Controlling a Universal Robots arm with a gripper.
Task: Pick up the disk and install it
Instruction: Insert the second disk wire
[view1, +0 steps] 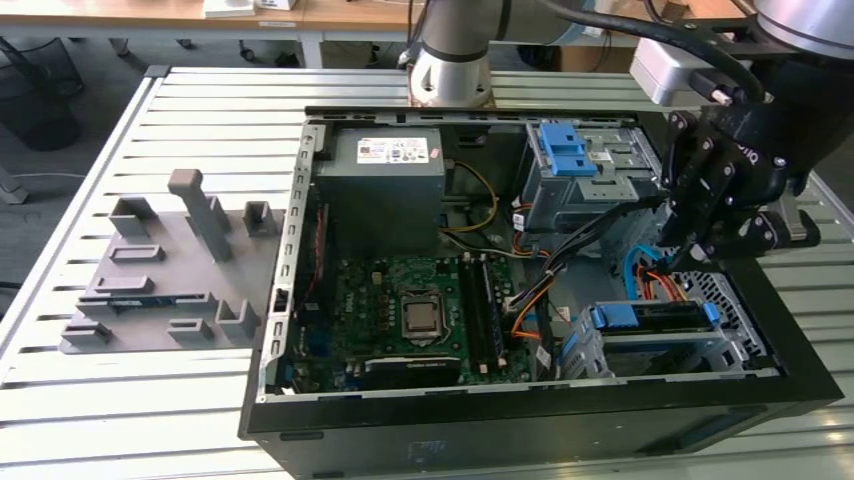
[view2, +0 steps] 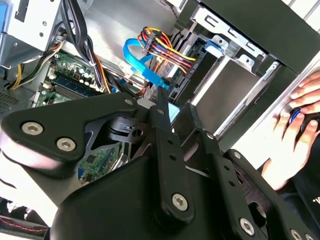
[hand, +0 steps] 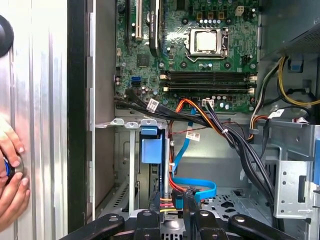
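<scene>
On the slatted metal table (view1: 200, 420) we see the open computer case (view1: 534, 405). The disk (view1: 650, 317) sits in its drive cage (view1: 721, 350), just below our gripper (view1: 694, 245). Gripper fingers (hand: 192, 207) stand partly open, holding nothing. A person's hand (hand: 11, 175) rests beside the case.

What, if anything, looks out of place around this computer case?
A person's hand rests on the table right beside the case, odd near a robot. A loose blue cable sprawls in the drive bay.
</scene>
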